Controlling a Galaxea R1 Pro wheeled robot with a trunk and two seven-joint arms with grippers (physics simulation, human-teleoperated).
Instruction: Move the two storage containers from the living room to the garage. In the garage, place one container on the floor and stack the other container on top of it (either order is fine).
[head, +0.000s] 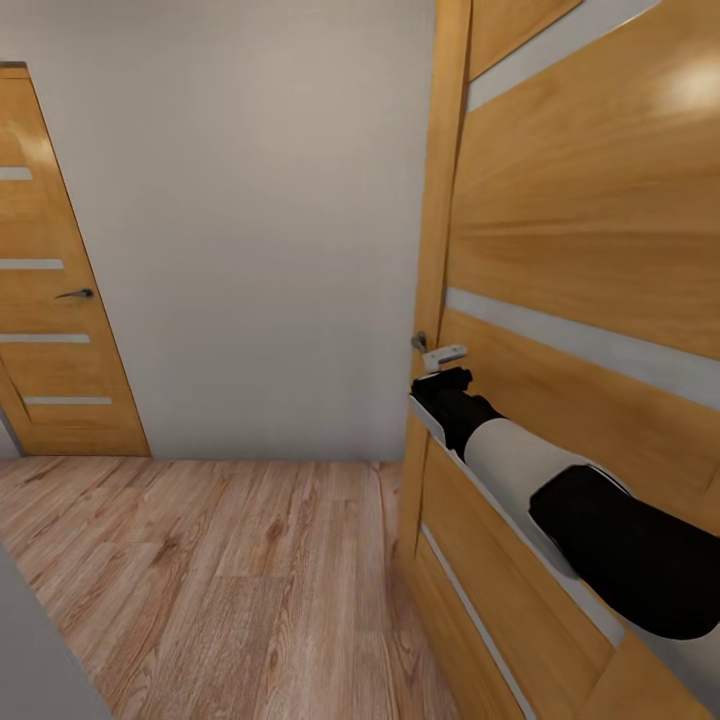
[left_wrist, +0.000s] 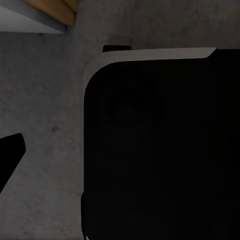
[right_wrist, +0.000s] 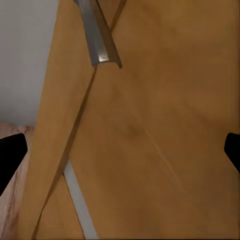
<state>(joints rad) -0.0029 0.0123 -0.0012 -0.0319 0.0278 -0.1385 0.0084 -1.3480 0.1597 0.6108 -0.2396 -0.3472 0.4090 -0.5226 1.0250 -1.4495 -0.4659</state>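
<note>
Right hand (right_wrist: 120, 150) reaches up against the big orange wooden door (head: 590, 250), its two dark fingertips (right_wrist: 10, 155) spread wide at the edges of the right wrist view, holding nothing; whether they touch the panel cannot be told. That door, with pale inlaid strips, stands just beside its metal handle (head: 440, 355), near the black-and-white right arm (head: 560, 490). Light wood-plank floor (head: 220, 570) runs to a white wall (head: 250, 220) and a second, closed door (head: 50, 300). Left hand: one dark fingertip (left_wrist: 10, 155) over grey concrete floor (left_wrist: 45, 100); spread cannot be told.
</note>
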